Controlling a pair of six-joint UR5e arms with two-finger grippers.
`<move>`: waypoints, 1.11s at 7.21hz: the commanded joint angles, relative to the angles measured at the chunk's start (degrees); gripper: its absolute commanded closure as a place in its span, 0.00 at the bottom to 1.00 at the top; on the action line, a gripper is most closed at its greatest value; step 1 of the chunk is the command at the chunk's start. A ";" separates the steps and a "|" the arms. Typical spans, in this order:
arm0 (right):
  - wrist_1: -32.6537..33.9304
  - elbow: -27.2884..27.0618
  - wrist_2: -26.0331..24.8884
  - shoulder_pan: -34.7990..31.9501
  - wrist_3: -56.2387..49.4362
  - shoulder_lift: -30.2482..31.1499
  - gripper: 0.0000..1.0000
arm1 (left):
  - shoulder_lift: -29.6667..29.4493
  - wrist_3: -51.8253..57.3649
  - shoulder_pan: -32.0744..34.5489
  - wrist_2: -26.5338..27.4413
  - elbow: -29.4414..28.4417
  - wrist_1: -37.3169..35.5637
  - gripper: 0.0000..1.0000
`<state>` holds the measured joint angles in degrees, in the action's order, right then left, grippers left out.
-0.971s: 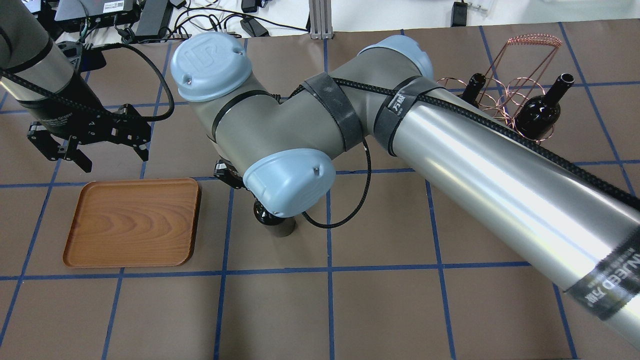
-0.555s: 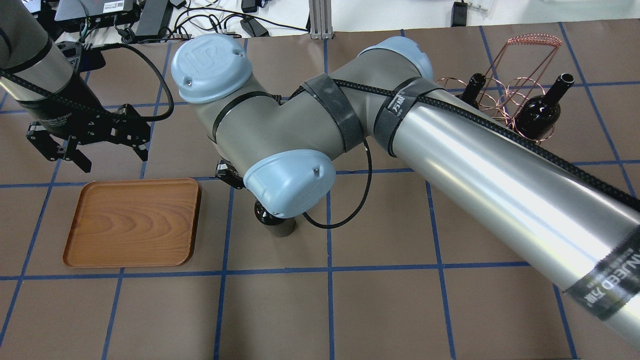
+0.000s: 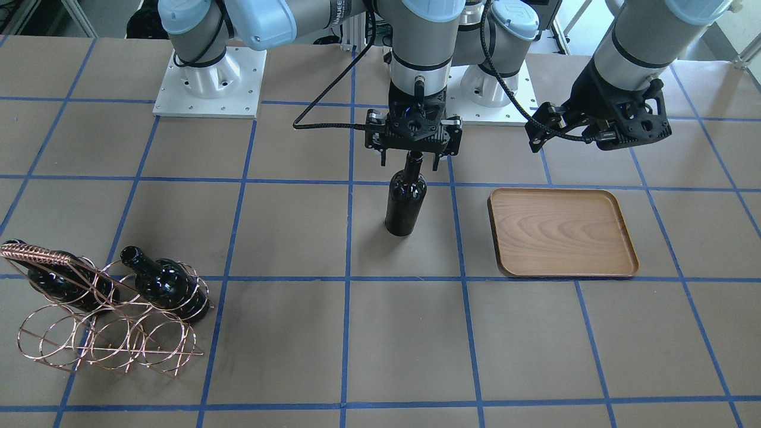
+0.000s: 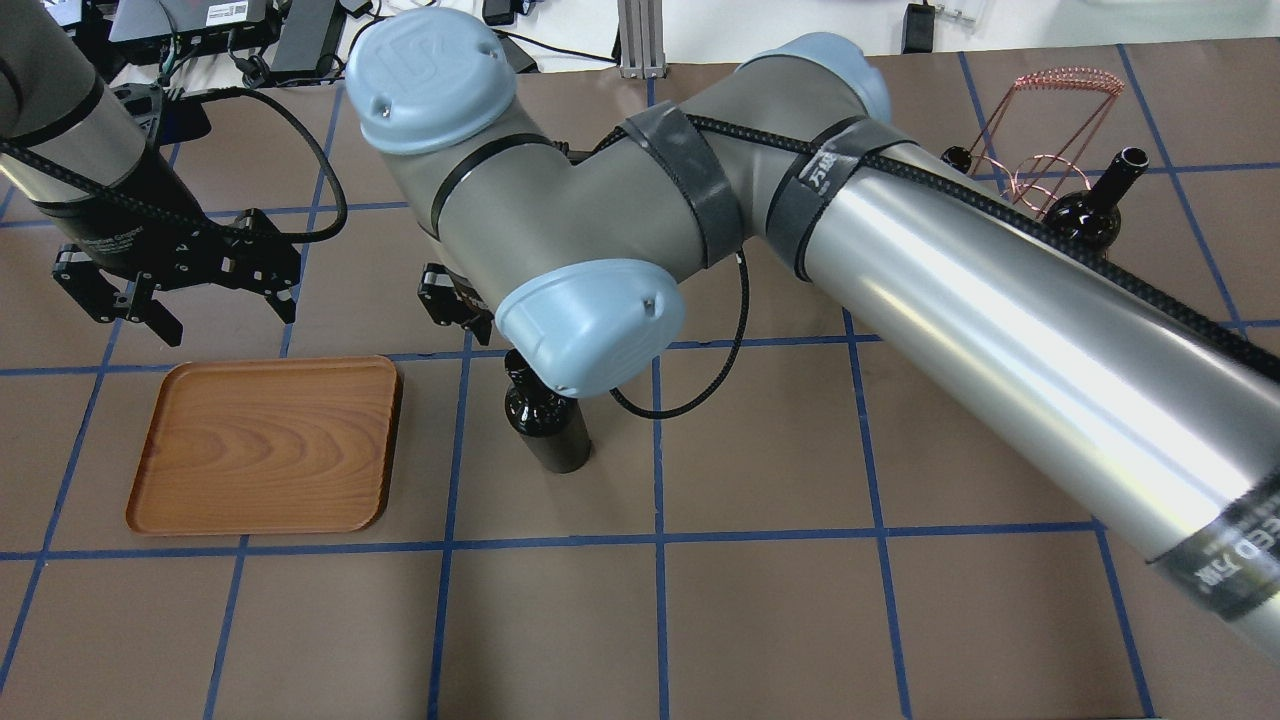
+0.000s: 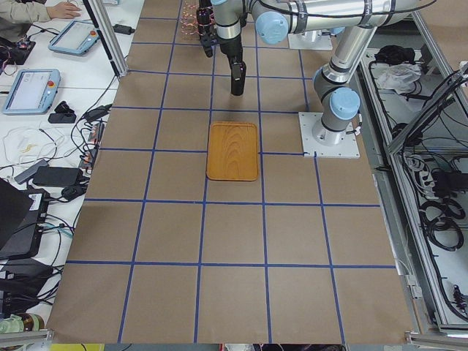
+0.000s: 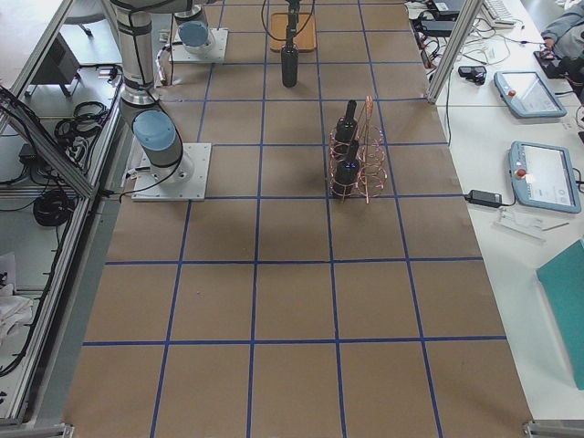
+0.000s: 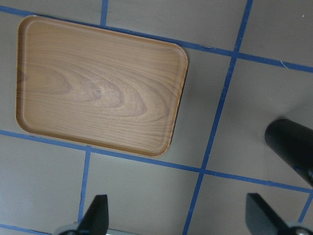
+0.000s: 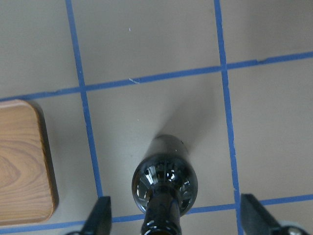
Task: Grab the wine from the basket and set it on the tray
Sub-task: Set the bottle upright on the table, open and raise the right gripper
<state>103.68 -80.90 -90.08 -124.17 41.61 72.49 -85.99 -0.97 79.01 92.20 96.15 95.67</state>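
Observation:
One wine bottle [image 3: 405,202] stands upright on the table, right of the tray in the overhead view [image 4: 548,420]. My right gripper [image 3: 414,157] hangs at its mouth. In the right wrist view the gripper [image 8: 176,218] is open, with the neck between its fingers [image 8: 100,215] and apart from them. The brown wooden tray [image 4: 265,445] lies empty. My left gripper [image 4: 222,315] is open and empty, just beyond the tray's far edge. The copper wire basket [image 3: 101,339] holds two more bottles [image 3: 166,285] [image 3: 65,285].
The right arm's long silver link [image 4: 1000,330] crosses the overhead view and hides part of the basket [image 4: 1060,120]. The robot's base plates [image 3: 208,89] stand at the table's far side in the front view. Blue tape lines grid the brown table.
My right wrist has moved up and away from the standing bottle, so more of the bottle shows. The bottle has stayed in place. My left arm has barely moved.

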 commanded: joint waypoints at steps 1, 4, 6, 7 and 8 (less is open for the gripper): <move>-0.50 1.62 -0.87 4.27 -8.41 1.77 0.00 | -0.05 0.00 0.09 0.00 -0.18 -0.04 0.00; -8.13 0.83 -0.88 16.38 -28.45 6.78 0.00 | -0.32 -4.65 4.80 -0.97 -0.62 -1.89 0.00; -8.85 0.57 -0.97 20.79 -35.77 7.67 0.00 | -0.49 -4.75 13.67 -1.49 -0.44 -4.07 0.02; -8.76 0.56 -0.97 22.29 -37.02 7.76 0.00 | -0.40 -5.79 17.19 -3.06 -0.18 -4.17 0.02; -8.76 0.56 -1.14 22.57 -37.21 8.19 0.00 | -0.23 -6.32 21.06 -2.81 0.08 -4.69 0.02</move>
<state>94.97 -80.30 -91.10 -102.68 5.57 80.27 -86.38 -6.54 95.44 89.80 95.94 91.57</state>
